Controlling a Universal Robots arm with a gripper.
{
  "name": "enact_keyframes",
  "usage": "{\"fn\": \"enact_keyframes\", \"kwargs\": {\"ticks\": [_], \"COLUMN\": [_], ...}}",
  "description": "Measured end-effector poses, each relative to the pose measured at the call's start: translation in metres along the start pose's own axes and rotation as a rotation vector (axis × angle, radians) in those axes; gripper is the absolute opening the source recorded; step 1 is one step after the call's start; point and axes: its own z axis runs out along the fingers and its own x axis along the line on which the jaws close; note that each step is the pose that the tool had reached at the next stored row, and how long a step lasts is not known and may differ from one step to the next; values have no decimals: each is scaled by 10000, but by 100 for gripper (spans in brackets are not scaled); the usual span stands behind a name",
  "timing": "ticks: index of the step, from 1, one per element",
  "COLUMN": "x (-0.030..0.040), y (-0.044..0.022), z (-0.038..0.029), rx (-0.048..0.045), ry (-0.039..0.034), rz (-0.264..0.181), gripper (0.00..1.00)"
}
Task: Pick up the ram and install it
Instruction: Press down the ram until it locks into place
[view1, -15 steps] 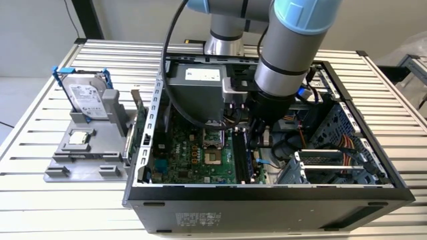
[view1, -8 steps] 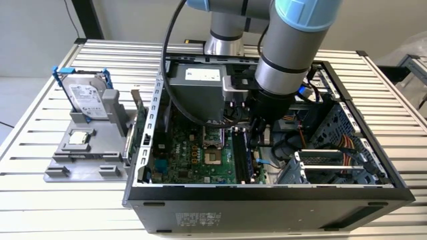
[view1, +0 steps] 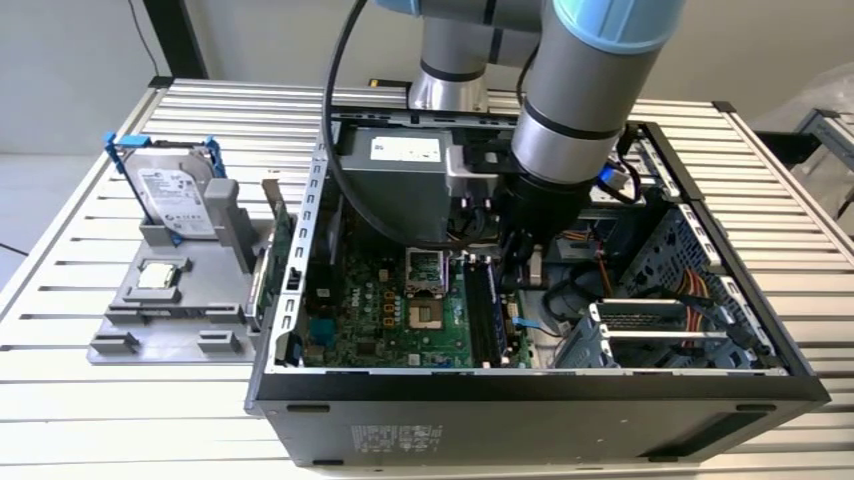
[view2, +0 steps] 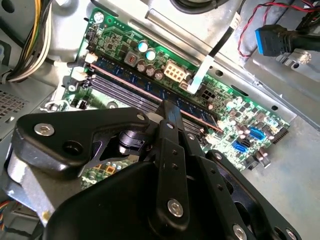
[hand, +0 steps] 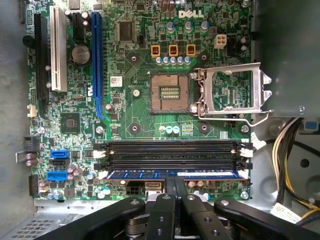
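Closest to us in both wrist views is the pincer (hand: 175, 186), matte black metal links with shiny screw heads, its two slim fingers (view2: 170, 112) drawn together on the top edge of the ram (hand: 172, 174). The ram is a long, thin stick with a blue label strip, standing on edge in the outermost of the four black memory slots (hand: 172, 152), with white latches at the ends. The green motherboard (hand: 125, 115) around it is crowded with tiny parts; its square processor socket (hand: 170, 92) lies open, the steel bracket (hand: 232, 92) flipped aside. In the exterior view, the computer case (view1: 534, 400) rests on a ribbed metal tabletop (view1: 80, 390), beside a grey holder (view1: 167, 310) carrying a blue-framed silver hard drive (view1: 174, 195).
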Motion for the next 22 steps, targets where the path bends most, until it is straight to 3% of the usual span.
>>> {"fn": "enact_keyframes", "kwargs": {"ticks": [22], "x": [6], "y": [5], "z": [-154], "rx": [-8], "ry": [23], "rz": [0], "gripper": [0]}}
